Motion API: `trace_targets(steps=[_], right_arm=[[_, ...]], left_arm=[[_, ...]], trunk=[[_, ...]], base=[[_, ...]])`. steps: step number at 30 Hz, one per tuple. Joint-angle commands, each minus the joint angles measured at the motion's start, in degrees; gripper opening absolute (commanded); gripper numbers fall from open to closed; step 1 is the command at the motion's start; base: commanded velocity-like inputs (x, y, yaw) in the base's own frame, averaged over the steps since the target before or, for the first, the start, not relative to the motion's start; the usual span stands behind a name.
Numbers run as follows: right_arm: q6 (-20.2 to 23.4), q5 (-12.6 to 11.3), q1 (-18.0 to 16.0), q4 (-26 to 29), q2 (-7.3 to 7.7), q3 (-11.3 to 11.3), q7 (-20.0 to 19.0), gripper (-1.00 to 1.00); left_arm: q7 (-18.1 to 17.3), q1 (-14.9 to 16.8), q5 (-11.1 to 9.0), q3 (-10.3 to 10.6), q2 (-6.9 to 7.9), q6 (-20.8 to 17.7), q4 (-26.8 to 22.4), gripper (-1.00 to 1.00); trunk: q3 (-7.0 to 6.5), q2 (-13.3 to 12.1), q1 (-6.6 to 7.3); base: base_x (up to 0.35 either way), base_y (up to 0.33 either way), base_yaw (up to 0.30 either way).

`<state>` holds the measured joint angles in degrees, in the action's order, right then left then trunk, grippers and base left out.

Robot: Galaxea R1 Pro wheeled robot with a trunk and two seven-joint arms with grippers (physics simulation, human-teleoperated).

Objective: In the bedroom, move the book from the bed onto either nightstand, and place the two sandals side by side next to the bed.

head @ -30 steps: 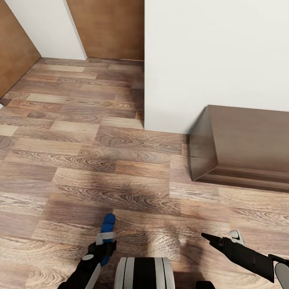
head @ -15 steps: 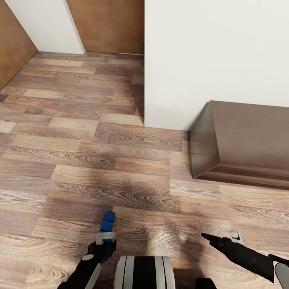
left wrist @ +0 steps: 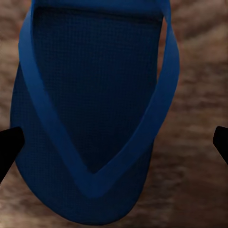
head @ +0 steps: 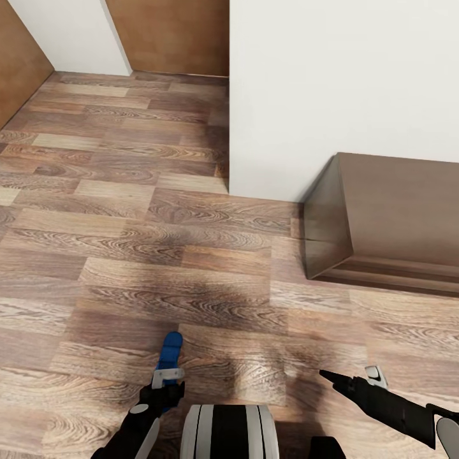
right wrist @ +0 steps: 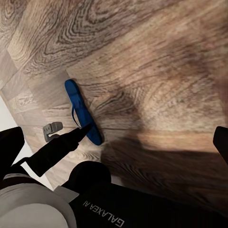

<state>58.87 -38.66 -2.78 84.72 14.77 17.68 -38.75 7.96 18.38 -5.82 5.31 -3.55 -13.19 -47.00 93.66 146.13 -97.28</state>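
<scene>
The wood-plank floor (head: 159, 255) in mixed browns is bearing a low dark brown wooden cabinet (head: 389, 223), standing well ahead of the right gripper (head: 328, 377).

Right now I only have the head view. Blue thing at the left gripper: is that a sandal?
Observer: Yes. The left wrist view shows a blue sandal, thong strap facing the camera.
Operator: Gripper closed on it?
Observer: No. The left gripper has one fingertip at the sole's edge and the other apart from it.
Operator: Right side?
Observer: The right gripper is open, and its wrist view shows wood floor between the fingertips.
</scene>
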Motion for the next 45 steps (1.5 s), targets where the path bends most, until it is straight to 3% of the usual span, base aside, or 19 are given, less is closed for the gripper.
trace_targets(steps=[1, 39, 45], right_arm=[[0.28, 0.25, -0.03, 0.0, -0.01, 0.08, -0.36, 1.0], [0.28, 0.25, -0.03, 0.0, -0.01, 0.08, -0.36, 1.0], [0.28, 0.25, -0.03, 0.0, -0.01, 0.08, -0.36, 1.0]], left_arm=[[0.48, 0.0, -0.6, 0.22, 0.07, -0.26, -0.1, 1.0], [0.64, 0.01, -0.56, 0.19, 0.21, -0.26, -0.2, 1.0], [0.65, -0.01, -0.59, 0.15, 0.21, -0.26, -0.2, 1.0]], trunk=[[0.03, 0.01, 0.01], [0.03, 0.01, 0.01], [1.14, 0.08, -0.12]], base=[[0.0, 0.0, 0.0], [0.032, 0.0, 0.0], [0.0, 0.0, 0.0]])
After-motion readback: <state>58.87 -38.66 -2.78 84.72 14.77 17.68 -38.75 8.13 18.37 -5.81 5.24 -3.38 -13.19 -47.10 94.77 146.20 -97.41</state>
